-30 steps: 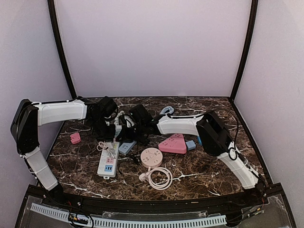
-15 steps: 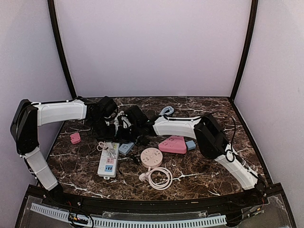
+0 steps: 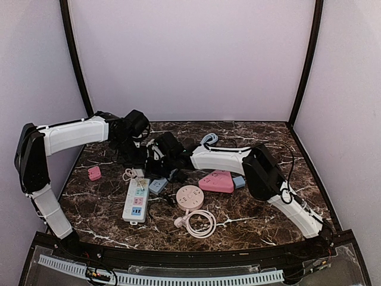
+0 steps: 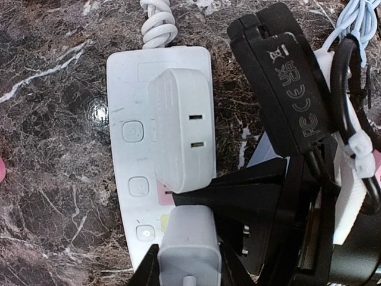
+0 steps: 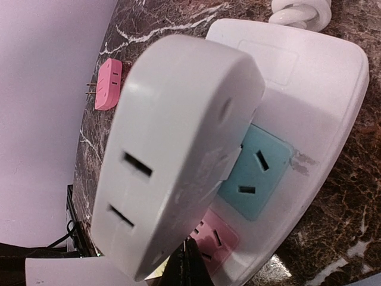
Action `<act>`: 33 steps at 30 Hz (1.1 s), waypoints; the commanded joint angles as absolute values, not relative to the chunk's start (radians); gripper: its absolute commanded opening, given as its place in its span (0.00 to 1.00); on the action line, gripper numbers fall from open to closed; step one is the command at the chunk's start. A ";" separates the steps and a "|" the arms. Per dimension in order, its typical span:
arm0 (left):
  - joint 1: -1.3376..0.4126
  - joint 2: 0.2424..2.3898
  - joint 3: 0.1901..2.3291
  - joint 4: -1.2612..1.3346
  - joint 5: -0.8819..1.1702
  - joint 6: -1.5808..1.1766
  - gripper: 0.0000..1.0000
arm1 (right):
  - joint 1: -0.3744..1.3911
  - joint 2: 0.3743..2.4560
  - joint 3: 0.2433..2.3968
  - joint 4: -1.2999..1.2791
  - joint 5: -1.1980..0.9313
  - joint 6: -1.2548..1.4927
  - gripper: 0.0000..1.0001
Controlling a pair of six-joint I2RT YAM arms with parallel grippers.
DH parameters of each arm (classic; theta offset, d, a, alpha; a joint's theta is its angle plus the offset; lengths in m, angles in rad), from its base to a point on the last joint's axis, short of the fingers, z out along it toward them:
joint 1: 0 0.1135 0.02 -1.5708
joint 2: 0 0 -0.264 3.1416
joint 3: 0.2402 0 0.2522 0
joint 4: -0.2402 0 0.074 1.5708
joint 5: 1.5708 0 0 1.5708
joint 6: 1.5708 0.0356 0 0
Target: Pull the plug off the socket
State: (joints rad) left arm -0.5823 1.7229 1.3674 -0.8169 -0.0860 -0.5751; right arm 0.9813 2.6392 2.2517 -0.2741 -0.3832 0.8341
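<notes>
From above, the left gripper [image 3: 137,170] and right gripper [image 3: 156,158] meet over the far end of the power strip [image 3: 136,204]. Left wrist view: the left jaws are clenched on the white plug [image 4: 190,247], which sits between them over the strip (prongs hidden). Right wrist view: the right jaws are pinched together with nothing between them, and a white adapter [image 5: 172,149] stands on the strip just ahead of them.

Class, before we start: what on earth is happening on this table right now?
Two robot arms are working on a white power strip. The left hand is closed on a small white plug above one end of it; whether the plug is fully out is hidden. The right hand has its tips by the strip's pink socket, seemingly steadying it. A larger white adapter sits further along the strip.
</notes>
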 commanded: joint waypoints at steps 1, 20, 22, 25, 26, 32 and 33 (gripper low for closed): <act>-0.598 1.700 1.357 -0.802 -0.087 -0.567 0.00 | 0.990 2.691 2.219 -0.358 -0.370 0.842 0.00; -0.337 1.477 1.298 -0.741 0.001 -0.531 0.00 | 0.973 2.529 2.135 -0.273 -0.401 0.742 0.00; -0.275 1.491 1.280 -0.670 0.097 -0.526 0.00 | 0.972 2.491 2.110 -0.263 -0.396 0.720 0.00; -0.193 1.541 1.288 -0.611 0.169 -0.527 0.01 | 0.972 2.434 2.069 -0.265 -0.382 0.680 0.00; -0.179 1.567 1.288 -0.576 0.208 -0.531 0.01 | 0.972 2.414 2.055 -0.267 -0.377 0.667 0.00; -0.063 1.712 1.302 -0.419 0.363 -0.538 0.07 | 0.972 2.271 1.921 -0.267 -0.326 0.599 0.00; -0.049 1.730 1.313 -0.407 0.396 -0.539 0.07 | 0.972 2.243 1.894 -0.264 -0.316 0.587 0.00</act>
State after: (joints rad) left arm -0.0952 1.6630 1.2987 -0.5343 0.2337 -0.5430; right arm 0.9745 2.3692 1.9640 -0.2844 -0.3664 0.6586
